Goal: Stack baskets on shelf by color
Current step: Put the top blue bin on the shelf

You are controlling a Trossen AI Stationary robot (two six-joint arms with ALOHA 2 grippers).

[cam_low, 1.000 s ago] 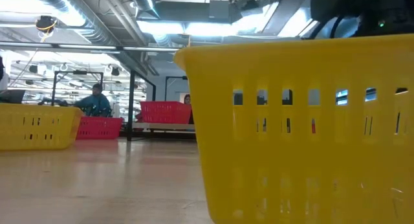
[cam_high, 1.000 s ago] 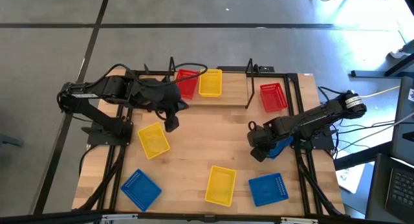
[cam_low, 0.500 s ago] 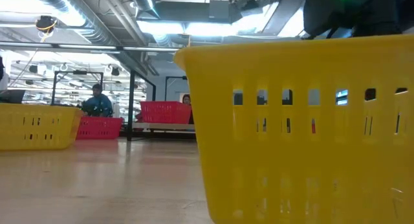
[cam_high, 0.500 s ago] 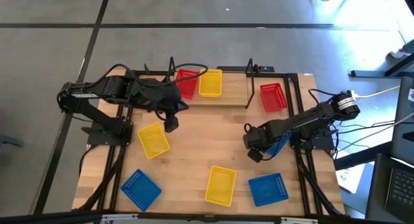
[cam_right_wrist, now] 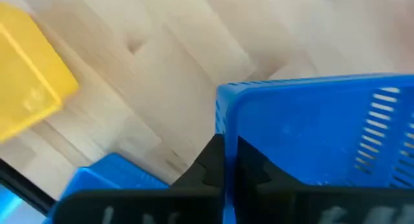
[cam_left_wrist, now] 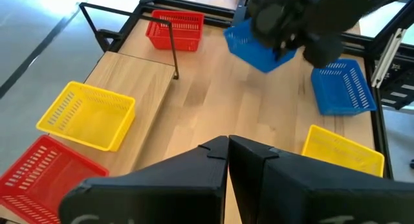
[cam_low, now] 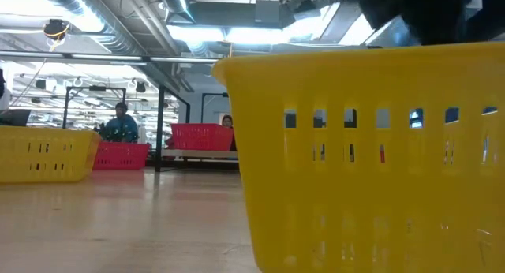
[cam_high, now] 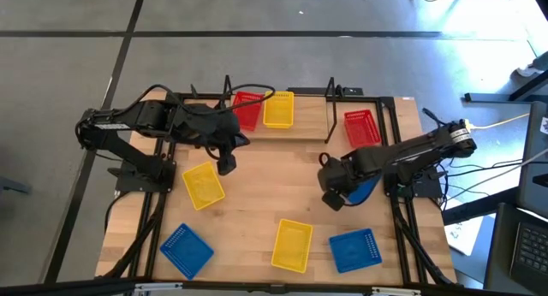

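On the shelf (cam_high: 300,129), red basket (cam_high: 247,109) beside yellow basket (cam_high: 278,109).

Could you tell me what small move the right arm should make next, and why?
Probably lift the blue basket and carry it toward the shelf. The right gripper has its jaws shut on the basket's rim, and the shelf holds only red and yellow baskets, none of them blue.
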